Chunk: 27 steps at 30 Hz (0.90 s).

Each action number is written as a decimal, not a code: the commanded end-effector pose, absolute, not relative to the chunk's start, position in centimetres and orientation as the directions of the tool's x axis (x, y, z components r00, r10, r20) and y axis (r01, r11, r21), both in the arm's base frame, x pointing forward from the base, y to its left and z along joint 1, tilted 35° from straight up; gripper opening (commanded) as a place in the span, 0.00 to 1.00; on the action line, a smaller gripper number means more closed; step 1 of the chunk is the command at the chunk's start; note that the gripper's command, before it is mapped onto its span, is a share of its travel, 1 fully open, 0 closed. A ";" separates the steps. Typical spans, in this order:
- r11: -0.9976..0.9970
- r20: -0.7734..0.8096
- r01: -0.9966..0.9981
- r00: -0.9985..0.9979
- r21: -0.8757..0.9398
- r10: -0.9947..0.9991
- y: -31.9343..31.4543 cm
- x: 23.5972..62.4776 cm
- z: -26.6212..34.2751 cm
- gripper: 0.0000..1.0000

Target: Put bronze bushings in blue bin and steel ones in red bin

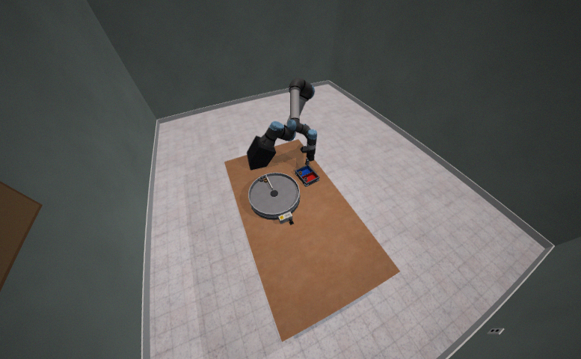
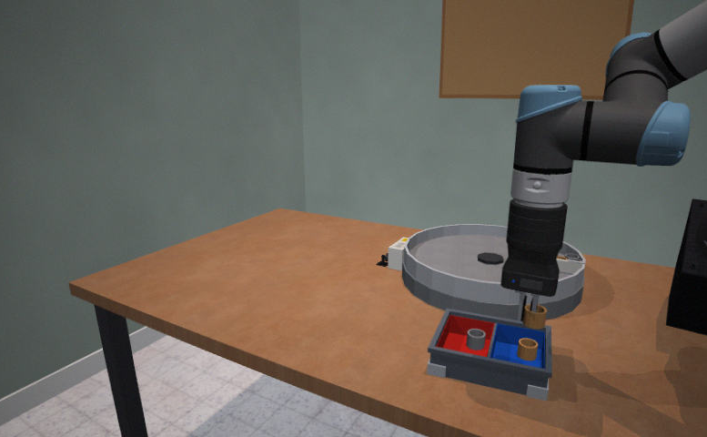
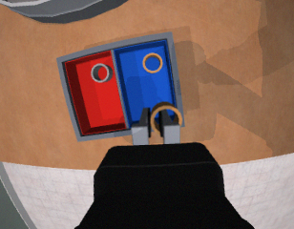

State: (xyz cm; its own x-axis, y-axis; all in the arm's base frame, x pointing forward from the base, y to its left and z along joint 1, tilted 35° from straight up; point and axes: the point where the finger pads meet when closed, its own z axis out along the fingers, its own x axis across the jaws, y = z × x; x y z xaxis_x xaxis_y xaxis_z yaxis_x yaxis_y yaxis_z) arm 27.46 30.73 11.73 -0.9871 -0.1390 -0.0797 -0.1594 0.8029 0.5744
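A bronze bushing point(image 2: 534, 316) hangs upright, pinched by its wall between the fingers of the gripper point(image 2: 530, 300), just above the rear edge of the blue bin point(image 2: 509, 349) at lower right of the exterior view. That bin holds another bronze bushing point(image 2: 527, 349); the adjoining red bin point(image 2: 454, 331) holds a steel bushing point(image 2: 476, 339). The turntable point(image 2: 438, 270) sits just behind.
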 end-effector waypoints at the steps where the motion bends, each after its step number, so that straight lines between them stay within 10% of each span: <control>1: 0.804 -0.082 -0.159 -0.987 0.573 -0.137 32.1 27.6 9.9 0.00; 27: 0.804 -0.082 -0.159 -0.987 0.573 -0.138 33.9 27.5 7.4 0.00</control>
State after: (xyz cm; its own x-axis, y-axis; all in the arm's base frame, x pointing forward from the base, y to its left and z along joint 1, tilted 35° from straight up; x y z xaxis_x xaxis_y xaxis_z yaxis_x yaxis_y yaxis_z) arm 27.47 33.70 7.58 -0.9872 -0.1379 -0.0804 -0.1590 0.8038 0.5733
